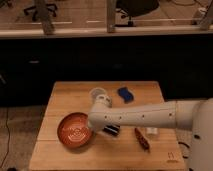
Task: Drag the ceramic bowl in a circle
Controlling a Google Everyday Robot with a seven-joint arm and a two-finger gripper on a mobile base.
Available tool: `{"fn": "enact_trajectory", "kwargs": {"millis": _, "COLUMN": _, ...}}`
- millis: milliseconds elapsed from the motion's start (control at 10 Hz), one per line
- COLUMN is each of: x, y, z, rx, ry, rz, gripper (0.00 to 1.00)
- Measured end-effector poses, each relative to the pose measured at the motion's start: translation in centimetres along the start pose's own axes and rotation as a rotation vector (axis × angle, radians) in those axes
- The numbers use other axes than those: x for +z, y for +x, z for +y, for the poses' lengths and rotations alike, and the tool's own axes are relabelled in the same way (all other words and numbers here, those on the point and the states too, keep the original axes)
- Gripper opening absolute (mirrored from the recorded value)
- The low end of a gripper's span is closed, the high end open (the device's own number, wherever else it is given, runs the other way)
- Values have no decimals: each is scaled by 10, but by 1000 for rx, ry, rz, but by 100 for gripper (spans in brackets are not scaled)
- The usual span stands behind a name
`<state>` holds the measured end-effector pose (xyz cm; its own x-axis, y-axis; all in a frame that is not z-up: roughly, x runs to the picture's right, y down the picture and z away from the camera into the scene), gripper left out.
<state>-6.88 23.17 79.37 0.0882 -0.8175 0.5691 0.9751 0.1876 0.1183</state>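
The ceramic bowl [74,131] is wide, shallow and reddish-orange with pale rings inside. It sits on the wooden table [107,150] at the left front. My white arm reaches in from the right, and its wrist ends at the bowl's right rim. The gripper [93,126] is at that rim, mostly hidden behind the wrist.
A small white cup [98,93] stands behind the arm. A blue sponge-like object [125,94] lies at the back right. A dark packet [112,130] lies just under the arm and a reddish-brown stick-shaped item [142,139] right of it. A dark wall runs behind the table.
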Motion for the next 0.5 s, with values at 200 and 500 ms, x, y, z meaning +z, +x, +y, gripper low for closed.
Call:
{"fn": "enact_trajectory", "kwargs": {"millis": 200, "x": 0, "y": 0, "z": 0, "rx": -10, "ry": 0, "rz": 2, "gripper": 0}}
{"fn": "enact_trajectory", "kwargs": {"millis": 500, "x": 0, "y": 1, "z": -1, "rx": -27, "ry": 0, "rz": 3, "gripper": 0}}
